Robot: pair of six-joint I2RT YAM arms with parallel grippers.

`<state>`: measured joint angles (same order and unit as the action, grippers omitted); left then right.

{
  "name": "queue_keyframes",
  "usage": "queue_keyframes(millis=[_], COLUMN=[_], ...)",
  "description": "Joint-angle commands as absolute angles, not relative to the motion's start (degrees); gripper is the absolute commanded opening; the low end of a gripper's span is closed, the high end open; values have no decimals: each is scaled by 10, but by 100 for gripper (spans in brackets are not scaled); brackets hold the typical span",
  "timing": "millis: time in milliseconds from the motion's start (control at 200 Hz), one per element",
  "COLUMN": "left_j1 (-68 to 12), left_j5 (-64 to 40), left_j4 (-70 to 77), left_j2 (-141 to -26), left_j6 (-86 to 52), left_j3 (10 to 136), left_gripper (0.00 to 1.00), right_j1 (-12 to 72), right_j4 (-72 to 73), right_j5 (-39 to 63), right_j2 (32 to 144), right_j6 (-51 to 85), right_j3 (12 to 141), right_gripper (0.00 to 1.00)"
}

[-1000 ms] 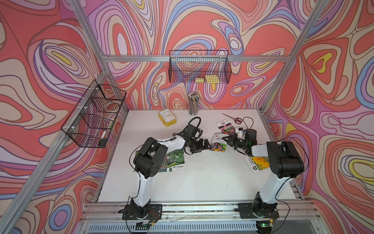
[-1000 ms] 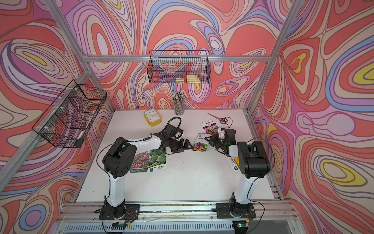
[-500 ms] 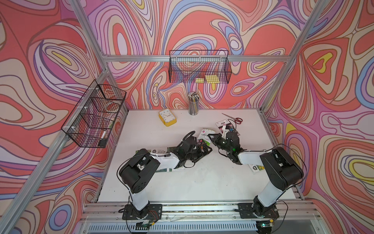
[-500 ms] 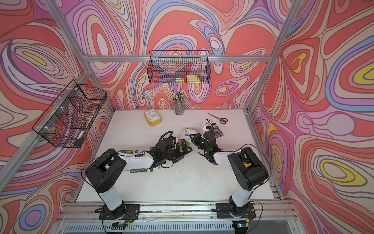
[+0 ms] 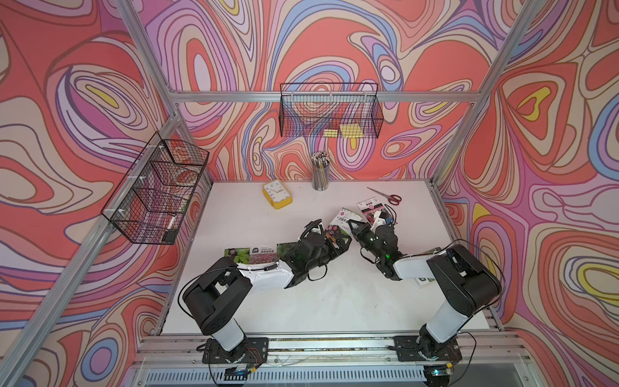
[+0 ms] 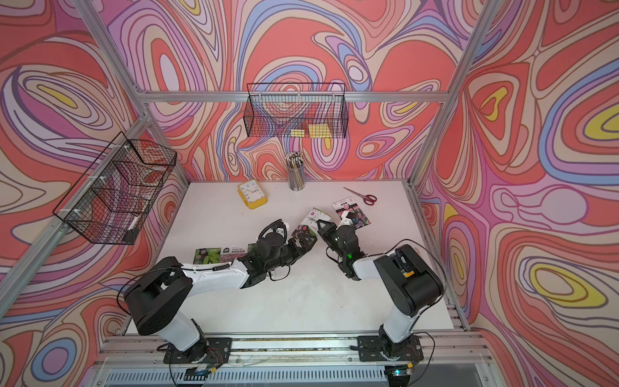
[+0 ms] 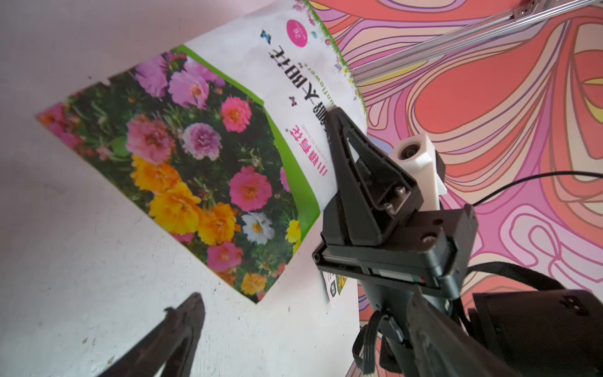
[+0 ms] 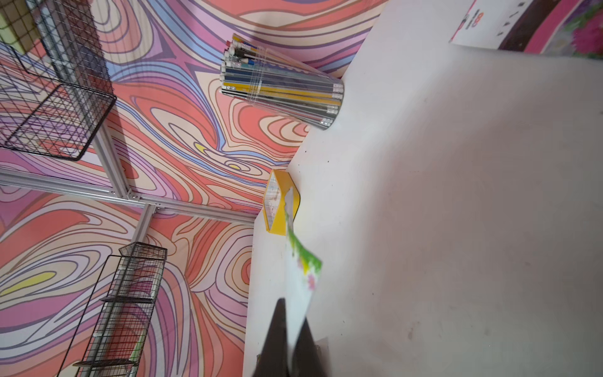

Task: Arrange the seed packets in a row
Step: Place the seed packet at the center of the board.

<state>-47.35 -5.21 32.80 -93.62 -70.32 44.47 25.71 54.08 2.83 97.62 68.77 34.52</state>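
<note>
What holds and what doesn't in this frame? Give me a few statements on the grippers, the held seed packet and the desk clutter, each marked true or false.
1. The right gripper is shut on the flower packet. True.
2. The left gripper is clamped on that packet too. False: its jaws stand open, gripping nothing.
3. The scissors lie in the back-wall basket. False: they lie on the table; that basket holds yellow sticky-note pads.
4. The pencil cup stands upright by the back wall. True.
5. The yellow clock sits in the side basket. False: it is on the table, near the back.
</note>
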Motion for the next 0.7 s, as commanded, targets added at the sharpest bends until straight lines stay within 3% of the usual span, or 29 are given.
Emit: queue_keyframes(millis=[0, 100, 295, 371, 416, 496, 636, 696], left_j1=[-480, -480, -480, -480, -481, -480, -478, -467], left_j5=[-14, 10, 53, 45, 35, 24, 15, -8], left_j4=[333, 358, 471, 471, 467, 459, 442, 410], left_j2=[-947, -954, -970, -981, -987, -997, -993, -973], left_j6=[-708, -706, -684, -671, -668, -674, -664, -641], left_j3=[446, 438, 419, 435, 445, 457, 458, 455], left_gripper=[96, 94, 75, 60, 46, 0, 0, 0], right_j1=[260, 262, 263, 263, 262, 263, 262, 254], right_j4=[565, 568, 596, 604, 602, 600, 580, 513], right_j5=[13, 13, 19, 20, 20, 21, 41, 69], right_j2=[964, 954, 940, 936, 933, 929, 914, 894], right_j6=[698, 708, 730, 734, 733, 732, 712, 685], right_j3=[334, 323, 291, 281, 277, 273, 277, 294], right_gripper=[0, 0, 0, 0, 0, 0, 0, 39])
